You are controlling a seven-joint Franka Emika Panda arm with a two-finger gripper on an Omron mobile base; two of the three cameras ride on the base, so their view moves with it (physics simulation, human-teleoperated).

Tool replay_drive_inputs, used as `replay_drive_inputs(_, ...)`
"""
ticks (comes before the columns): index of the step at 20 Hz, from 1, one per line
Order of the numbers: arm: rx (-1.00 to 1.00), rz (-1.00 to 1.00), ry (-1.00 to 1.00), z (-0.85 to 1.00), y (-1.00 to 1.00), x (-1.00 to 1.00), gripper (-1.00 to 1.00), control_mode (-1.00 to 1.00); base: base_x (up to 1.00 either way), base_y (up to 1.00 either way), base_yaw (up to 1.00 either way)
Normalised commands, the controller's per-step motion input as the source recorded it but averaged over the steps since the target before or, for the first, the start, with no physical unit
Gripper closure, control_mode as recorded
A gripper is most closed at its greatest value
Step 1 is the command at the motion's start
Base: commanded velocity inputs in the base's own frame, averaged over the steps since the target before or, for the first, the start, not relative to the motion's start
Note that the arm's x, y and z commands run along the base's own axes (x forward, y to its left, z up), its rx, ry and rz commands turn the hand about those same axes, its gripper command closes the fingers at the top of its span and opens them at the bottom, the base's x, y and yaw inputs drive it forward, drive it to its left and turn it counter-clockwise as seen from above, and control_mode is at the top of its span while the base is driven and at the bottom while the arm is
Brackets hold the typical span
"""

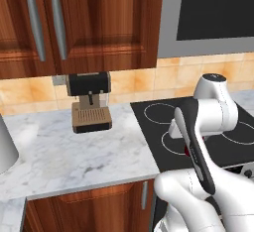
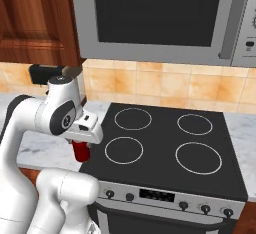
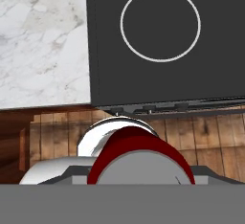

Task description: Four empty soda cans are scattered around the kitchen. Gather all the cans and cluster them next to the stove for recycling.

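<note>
Hand view: the tool (image 3: 141,177) is sitting clamped on a red soda can (image 3: 143,158), its silver-grey top facing the camera, so the can's long axis is running along the tool's own line, upright in the room. Beyond the can, the black stove (image 3: 210,74) is lying ahead and to the right, one white burner ring on it, and the marble tabletop (image 3: 43,41) is lying ahead and to the left, the two meeting at a straight seam.

Right base view: the can (image 2: 81,150) is hanging under the wrist, just off the stove's (image 2: 165,143) front left corner, over the floor.

Judgement: the drop spot is the marble strip left of the seam, so the coming move is a short carry forward and left, then down. The coffee machine (image 1: 90,102) is standing well back.
</note>
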Motion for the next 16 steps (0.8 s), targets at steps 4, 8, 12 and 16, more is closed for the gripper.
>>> replay_drive_inputs(4,0.00,0.00,0.00,0.00,0.00,0.00,1.00,1.00,0.00,0.00,0.00)
replay_drive_inputs(8,0.00,0.00,0.00,0.00,0.00,0.00,1.00,-1.00,0.00,0.00,0.00)
replay_drive_inputs(12,0.00,0.00,0.00,0.00,0.00,0.00,1.00,-1.00,0.00,0.00,0.00)
replay_drive_inputs(16,0.00,0.00,0.00,0.00,0.00,0.00,1.00,-1.00,0.00,0.00,0.00)
